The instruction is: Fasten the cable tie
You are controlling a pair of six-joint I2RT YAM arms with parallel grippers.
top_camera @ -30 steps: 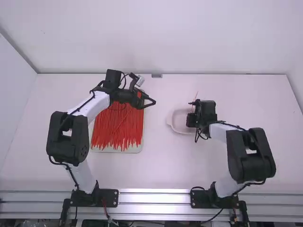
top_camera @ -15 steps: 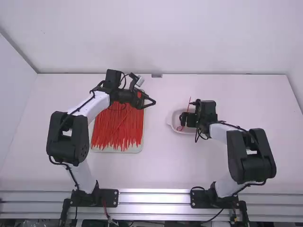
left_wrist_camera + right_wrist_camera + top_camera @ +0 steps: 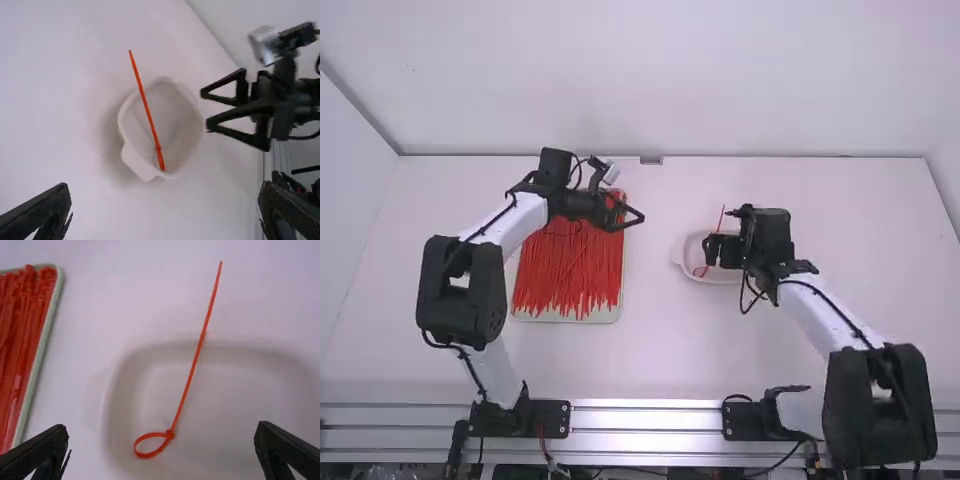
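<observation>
Cable tie (image 3: 192,365) looks like thin, smooth plastic with a slight sheen. The dish (image 3: 260,390) is matt white plastic, no glare. The worktop (image 3: 840,190) is smooth and matt too. At 9 o'clock of the dish, the tray (image 3: 570,319) has a pale matt rim, and its bundle of ties (image 3: 570,265) is the same smooth plastic. The rail (image 3: 640,412) at 6 o'clock looks like bare metal.

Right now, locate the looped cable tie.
Right of centre in the high view, the cable tie lies in the white dish, its tail over the far rim.

Both arms reaching forward, left hand (image 3: 632,217) fingers spread, right hand (image 3: 712,250) fingers spread, facing each other
</observation>
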